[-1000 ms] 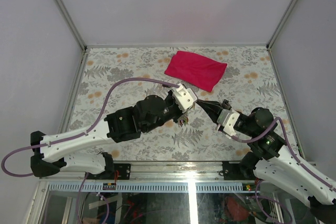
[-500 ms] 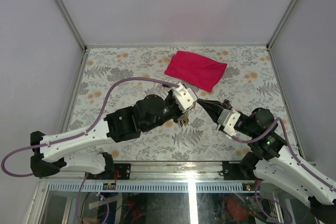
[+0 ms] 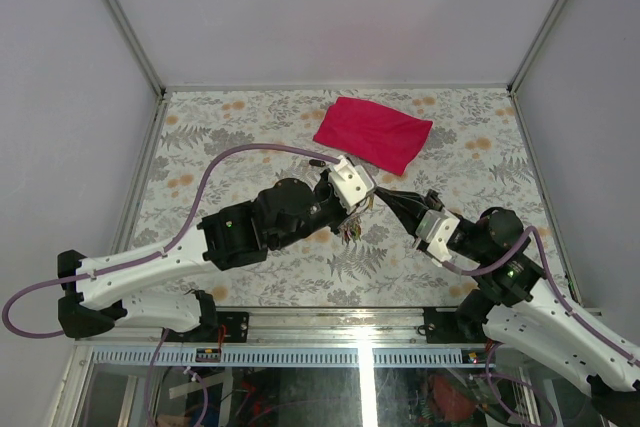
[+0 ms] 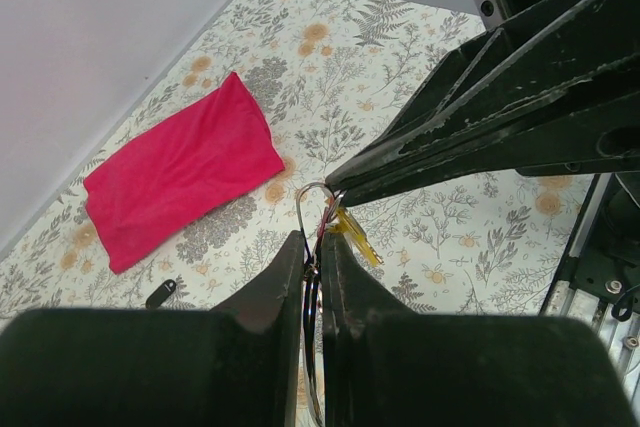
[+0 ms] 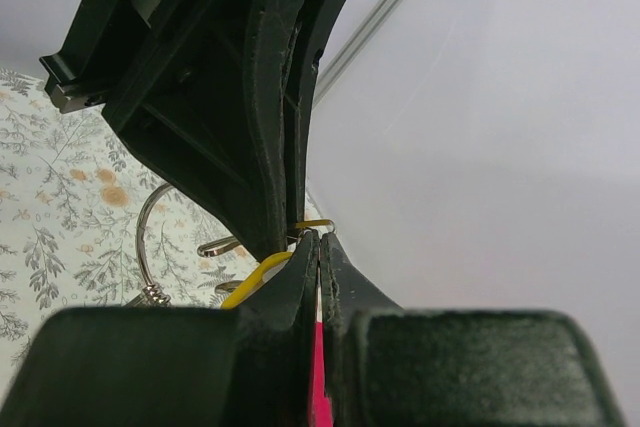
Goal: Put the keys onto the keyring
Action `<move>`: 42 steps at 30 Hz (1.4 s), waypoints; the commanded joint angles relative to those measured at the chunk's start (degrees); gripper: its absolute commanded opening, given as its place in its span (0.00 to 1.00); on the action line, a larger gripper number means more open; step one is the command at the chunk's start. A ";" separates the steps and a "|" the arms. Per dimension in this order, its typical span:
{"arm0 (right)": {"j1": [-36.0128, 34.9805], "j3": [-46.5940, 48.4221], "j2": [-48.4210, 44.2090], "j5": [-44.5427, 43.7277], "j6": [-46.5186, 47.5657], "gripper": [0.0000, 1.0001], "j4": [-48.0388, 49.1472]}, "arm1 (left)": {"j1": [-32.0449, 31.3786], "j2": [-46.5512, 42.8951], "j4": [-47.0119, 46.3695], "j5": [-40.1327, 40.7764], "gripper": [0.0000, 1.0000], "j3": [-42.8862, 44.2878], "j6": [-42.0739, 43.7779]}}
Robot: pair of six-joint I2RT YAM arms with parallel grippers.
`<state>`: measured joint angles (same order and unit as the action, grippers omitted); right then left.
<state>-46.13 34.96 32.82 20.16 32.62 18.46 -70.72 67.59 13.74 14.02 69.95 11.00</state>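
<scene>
My left gripper (image 3: 360, 195) is shut on the thin silver keyring (image 4: 306, 209), held above the table; the ring also shows in the right wrist view (image 5: 146, 232). A bunch of small coloured keys (image 3: 350, 231) hangs below it. A yellow key (image 4: 357, 235) is at the ring's top by the right fingertips; it also shows in the right wrist view (image 5: 256, 277). My right gripper (image 3: 381, 197) meets the left one tip to tip and is shut on the yellow key (image 5: 319, 372), whose end touches the ring.
A magenta cloth (image 3: 373, 133) lies at the back of the floral table (image 3: 220, 137); it also shows in the left wrist view (image 4: 175, 172). A small black object (image 4: 160, 293) lies on the table near the cloth. Grey walls enclose the left, back and right sides.
Almost nothing has changed: both grippers stay shut and tip to tip, and the right arm has shifted very slightly to the right.
</scene>
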 commanded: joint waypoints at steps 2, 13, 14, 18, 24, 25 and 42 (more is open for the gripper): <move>0.17 0.11 0.21 -5.50 2.14 0.00 6.33 | -1.08 0.59 -2.30 -7.49 0.00 1.61 -2.41; 0.07 -0.97 0.13 -8.32 4.75 0.00 7.21 | -1.13 0.37 -2.47 -9.23 0.00 1.64 -3.04; 0.07 -1.07 -0.13 -8.90 5.36 0.00 7.21 | -1.13 0.31 -2.48 -9.37 0.00 1.66 -3.07; 0.14 -1.04 -0.77 -10.62 6.09 0.00 7.62 | -1.14 0.28 -2.23 -9.63 0.00 1.60 -3.01; 0.07 -0.69 -1.19 -12.75 7.07 0.00 8.03 | -1.17 0.17 -1.75 -9.54 0.00 1.34 -3.17; 0.07 -0.65 -1.24 -13.12 7.06 0.00 8.19 | -1.14 0.09 -1.59 -9.37 0.00 1.41 -3.18; 0.09 1.02 -2.83 -15.05 7.08 0.00 9.80 | -1.16 -0.26 1.93 -11.83 0.00 1.07 -2.64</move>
<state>-46.89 33.45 30.68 15.92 36.73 20.05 -70.32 67.81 12.43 11.27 70.26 9.43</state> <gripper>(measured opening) 0.008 0.068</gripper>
